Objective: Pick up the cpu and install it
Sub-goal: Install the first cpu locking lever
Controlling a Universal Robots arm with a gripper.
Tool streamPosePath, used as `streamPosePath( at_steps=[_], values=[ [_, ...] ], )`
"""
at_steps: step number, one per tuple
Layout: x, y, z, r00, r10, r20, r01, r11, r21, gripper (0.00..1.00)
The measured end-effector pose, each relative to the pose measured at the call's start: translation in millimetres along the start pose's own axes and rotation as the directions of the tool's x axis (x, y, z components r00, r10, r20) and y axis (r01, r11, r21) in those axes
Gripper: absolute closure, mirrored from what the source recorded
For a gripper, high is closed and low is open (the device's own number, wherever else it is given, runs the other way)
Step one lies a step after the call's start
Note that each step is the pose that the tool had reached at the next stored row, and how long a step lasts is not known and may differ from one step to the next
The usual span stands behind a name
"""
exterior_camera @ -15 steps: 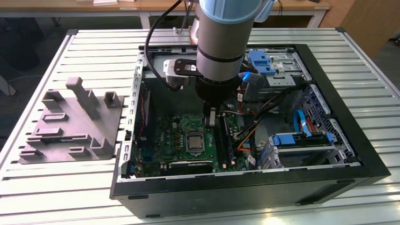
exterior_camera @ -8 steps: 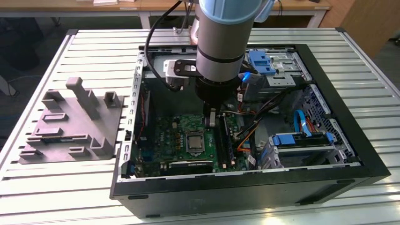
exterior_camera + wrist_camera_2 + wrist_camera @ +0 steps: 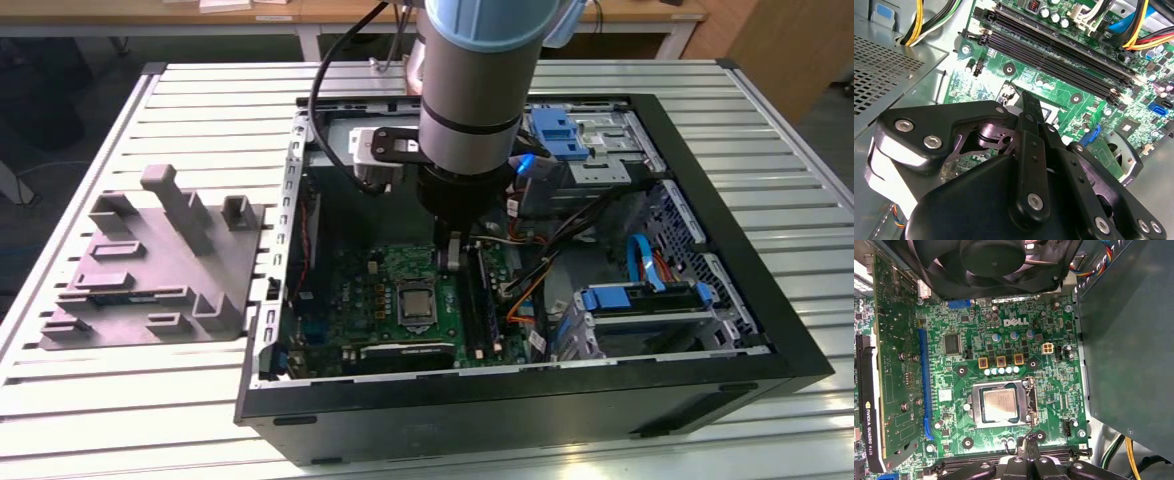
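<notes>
Pincer (image 3: 1029, 107) over green mobo (image 3: 1054, 90) (RAM slots (image 3: 1054, 55) beyond), fingers together.

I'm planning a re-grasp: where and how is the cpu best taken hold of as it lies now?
Judging by its pose, from straight above. The cpu lies flat in the socket frame on the motherboard, its thin edges walled in, so only the flat metal top is exposed. A side pinch looks blocked; its paler border offers little purchase.
</notes>
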State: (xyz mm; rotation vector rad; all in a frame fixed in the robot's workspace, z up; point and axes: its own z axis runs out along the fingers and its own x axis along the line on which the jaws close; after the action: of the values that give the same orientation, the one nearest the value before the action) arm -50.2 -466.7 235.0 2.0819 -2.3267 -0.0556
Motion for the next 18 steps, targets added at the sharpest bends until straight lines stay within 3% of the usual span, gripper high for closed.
streamPosePath(
  at_steps=[4,8,12,16,18],
  values=[
    [0.1,0.2,0.0,1.0,0.0,-0.0011,0.0,1.0,0.0002,0.89],
    [0.4,0.1,0.2,0.9997,0.0,-0.026,0.001,1.0,0.003,0.89],
    [0.4,0.2,0.1,0.9996,-0.001,-0.0279,0.001,1.0,0.0031,0.89],
    [0.4,0.2,0.3,0.9991,-0.001,-0.0417,0.001,1.0,0.0046,0.89],
    [0.5,0.1,0.2,0.999,-0.003,-0.0439,0.003,1.0,0.0047,0.89]
  ],
)
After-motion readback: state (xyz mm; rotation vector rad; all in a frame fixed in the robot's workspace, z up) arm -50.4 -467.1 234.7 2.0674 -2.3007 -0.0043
